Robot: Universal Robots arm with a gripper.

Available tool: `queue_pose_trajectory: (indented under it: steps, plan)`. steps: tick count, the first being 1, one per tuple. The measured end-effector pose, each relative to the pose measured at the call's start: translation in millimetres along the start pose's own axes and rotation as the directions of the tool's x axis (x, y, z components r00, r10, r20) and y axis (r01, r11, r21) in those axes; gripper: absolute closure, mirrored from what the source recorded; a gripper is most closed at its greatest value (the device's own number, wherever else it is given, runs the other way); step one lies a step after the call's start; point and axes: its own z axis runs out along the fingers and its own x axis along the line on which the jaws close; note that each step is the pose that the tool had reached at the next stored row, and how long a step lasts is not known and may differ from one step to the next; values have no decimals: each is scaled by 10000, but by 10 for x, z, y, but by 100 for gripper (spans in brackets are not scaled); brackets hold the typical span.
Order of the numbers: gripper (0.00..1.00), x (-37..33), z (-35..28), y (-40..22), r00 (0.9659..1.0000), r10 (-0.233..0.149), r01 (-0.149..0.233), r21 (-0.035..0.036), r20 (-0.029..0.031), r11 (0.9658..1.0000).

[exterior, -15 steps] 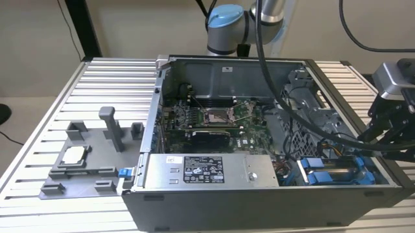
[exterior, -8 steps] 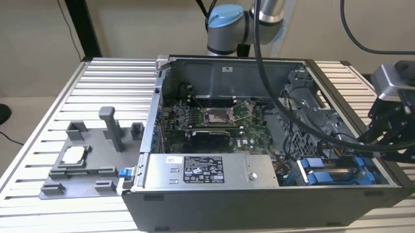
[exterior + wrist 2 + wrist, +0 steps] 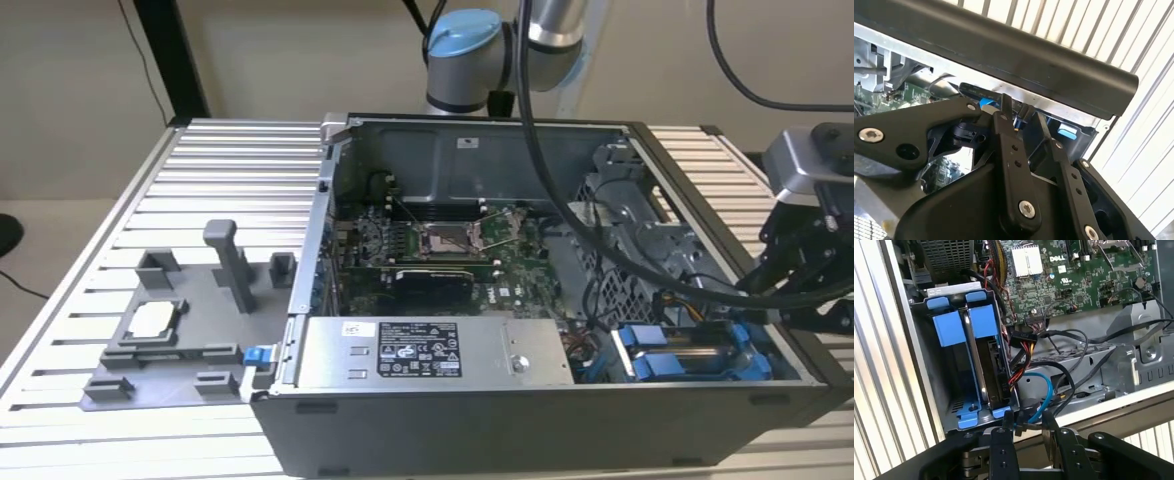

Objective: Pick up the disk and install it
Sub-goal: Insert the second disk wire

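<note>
The disk point(image 3: 975, 355) stands on edge in the blue carrier bay point(image 3: 946, 327) at a corner of the open computer case, its silver side showing between two blue carrier plates. In the exterior view the disk point(image 3: 674, 360) is at the case's front corner on the exterior view's right. My gripper point(image 3: 1026, 419) hovers just outside that bay, over the case wall, open with a narrow gap. It touches nothing, and a black cable plug lies beyond the gap. In the exterior view my gripper point(image 3: 785, 303) hangs beside the case's outer wall. The fingertips point(image 3: 1004, 102) point at the case rim.
A blue data cable point(image 3: 1046, 390) and red, yellow and black power wires point(image 3: 1021, 347) lie loose beside the bay. The motherboard point(image 3: 441, 240) and grey power-supply box point(image 3: 427, 352) fill the case. A grey fixture point(image 3: 167, 340) with a small silver chip point(image 3: 151, 320) sits on the exterior view's left.
</note>
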Motion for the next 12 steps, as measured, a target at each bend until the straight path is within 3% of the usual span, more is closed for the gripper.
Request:
queue_pose_trajectory:
  steps: [7, 12]
  plan:
    - [0, 4, 3, 4, 9971, 760, -760, 164, 22, 9970]
    - [0, 5, 4, 11, 9956, 940, -941, 203, 32, 9954]
